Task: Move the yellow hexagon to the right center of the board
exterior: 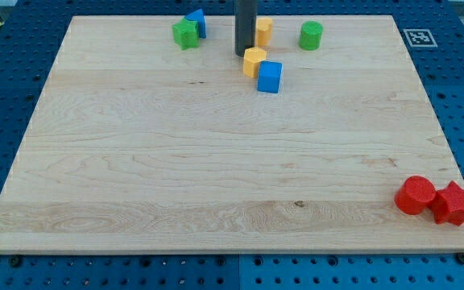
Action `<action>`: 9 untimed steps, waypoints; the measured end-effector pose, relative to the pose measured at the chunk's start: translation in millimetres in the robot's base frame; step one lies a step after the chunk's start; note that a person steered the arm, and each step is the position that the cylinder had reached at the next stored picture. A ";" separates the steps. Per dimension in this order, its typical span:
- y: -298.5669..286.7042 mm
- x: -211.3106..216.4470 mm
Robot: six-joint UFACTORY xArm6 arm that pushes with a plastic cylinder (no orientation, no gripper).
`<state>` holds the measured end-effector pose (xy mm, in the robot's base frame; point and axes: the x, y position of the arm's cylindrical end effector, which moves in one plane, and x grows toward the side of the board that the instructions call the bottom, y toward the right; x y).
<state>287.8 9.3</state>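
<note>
A yellow hexagon (254, 61) lies near the view's top centre of the wooden board (216, 161), touching a blue cube (270, 76) at its lower right. A second yellow block (263, 31) sits just above, partly hidden by the rod. My tip (243, 53) rests on the board just to the upper left of the yellow hexagon, close to it or touching it. The dark rod rises straight up out of the view's top.
A green block (185, 34) and a blue block (196, 22) touch at the top left of centre. A green cylinder (311, 35) stands at the top right. A red cylinder (415, 195) and a red star-like block (453, 203) sit at the bottom right corner.
</note>
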 end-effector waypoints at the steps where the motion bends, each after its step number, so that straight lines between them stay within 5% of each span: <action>1: -17.0 -1.7; 3: 8.8 35.1; 5: 146.5 43.8; 9: 230.6 35.6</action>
<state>323.4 239.9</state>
